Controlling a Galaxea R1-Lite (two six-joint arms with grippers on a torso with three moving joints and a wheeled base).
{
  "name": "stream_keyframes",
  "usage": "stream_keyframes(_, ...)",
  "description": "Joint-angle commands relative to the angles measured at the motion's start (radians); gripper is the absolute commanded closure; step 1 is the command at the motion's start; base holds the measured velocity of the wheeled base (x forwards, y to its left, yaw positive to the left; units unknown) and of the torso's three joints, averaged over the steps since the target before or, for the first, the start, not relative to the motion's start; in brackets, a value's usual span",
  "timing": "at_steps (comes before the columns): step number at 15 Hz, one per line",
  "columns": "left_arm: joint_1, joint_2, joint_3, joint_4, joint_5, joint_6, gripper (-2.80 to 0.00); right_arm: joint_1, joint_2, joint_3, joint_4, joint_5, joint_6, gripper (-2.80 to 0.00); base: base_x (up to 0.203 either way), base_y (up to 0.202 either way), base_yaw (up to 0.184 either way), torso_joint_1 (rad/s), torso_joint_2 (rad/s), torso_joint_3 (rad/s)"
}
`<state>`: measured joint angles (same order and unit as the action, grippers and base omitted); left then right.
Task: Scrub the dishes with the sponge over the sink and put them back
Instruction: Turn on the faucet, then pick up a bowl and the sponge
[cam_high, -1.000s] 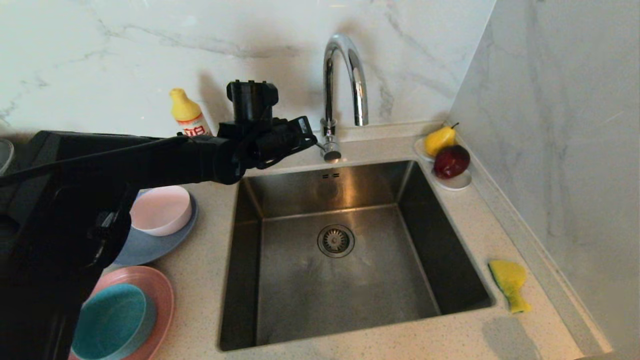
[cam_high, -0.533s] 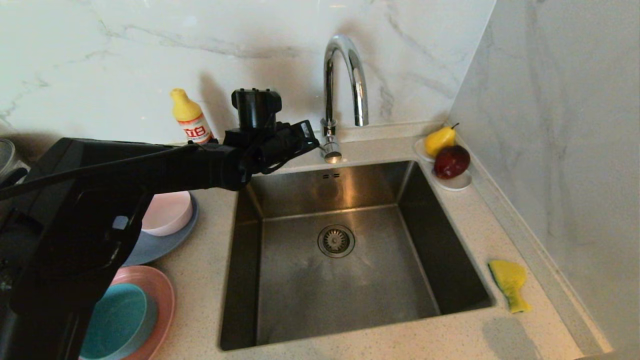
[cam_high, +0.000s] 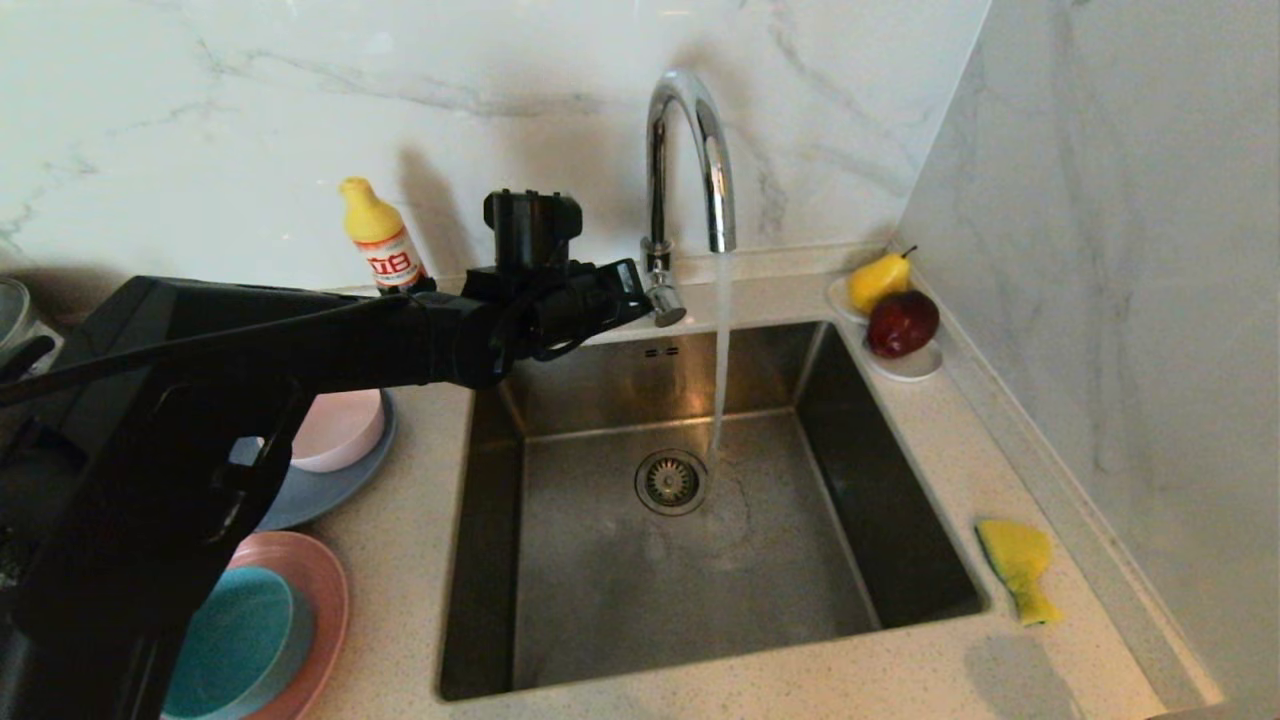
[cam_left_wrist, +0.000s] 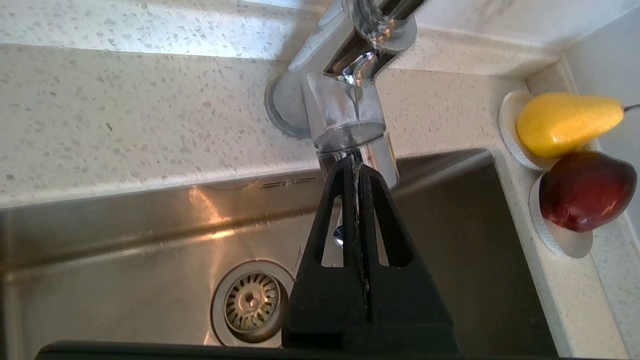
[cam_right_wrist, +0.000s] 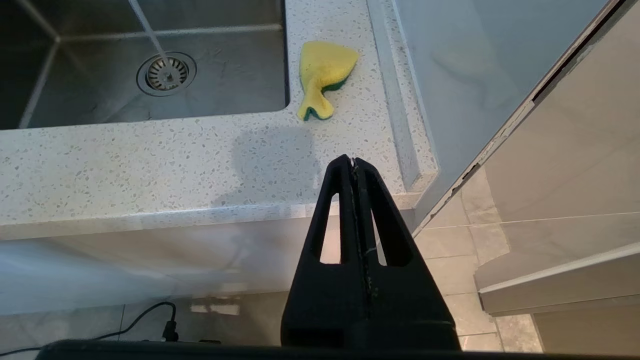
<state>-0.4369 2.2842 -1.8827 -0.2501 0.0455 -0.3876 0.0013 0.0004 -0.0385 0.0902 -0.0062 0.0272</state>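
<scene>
At twelve o'clock of the sink, the faucet lever is touched by the left claw, pressed together; pushing should be eased, since water is running.

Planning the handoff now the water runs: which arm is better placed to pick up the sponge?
Right. The sponge lies on the counter right of the sink, just ahead of the shut right gripper. The left gripper, also shut, is at the faucet handle.
</scene>
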Motion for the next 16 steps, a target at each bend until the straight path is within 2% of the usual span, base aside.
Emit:
stream_keyframes(1,-0.018,-0.021,0.051,-0.011,0.0,-0.001,0.0,0.0,0.0,0.0,0.0,0.0,0.0,0.0,0.0,0.0,0.0,0.0,0.0,0.0)
stream_keyframes(4,-0.017,-0.024,0.011,-0.007,0.029,-0.001,0.0,0.0,0.0,0.0,0.002,0.0,0.0,0.0,0.0,0.0,0.0,0.0,0.0,0.0)
stream_keyframes(6,0.0,-0.042,-0.032,-0.011,0.106,0.009,0.0,0.0,0.0,0.0,0.0,0.0,0.0,0.0,0.0,0.0,0.0,0.0,0.0,0.0)
stream_keyframes(11,0.013,-0.255,-0.027,-0.011,0.14,0.033,0.0,0.0,0.0,0.0,0.0,0.0,0.0,0.0,0.0,0.0,0.0,0.0,0.0,0.0)
stream_keyframes(13,0.011,-0.375,0.002,-0.011,0.179,0.052,0.0,0.0,0.0,0.0,0.0,0.0,0.0,0.0,0.0,0.0,0.0,0.0,0.0,0.0)
stream_keyframes(16,-0.02,-0.603,0.163,-0.014,0.235,0.129,0.0,0.0,0.0,0.0,0.0,0.0,0.0,0.0,0.0,0.0,0.0,0.0,0.0,0.0)
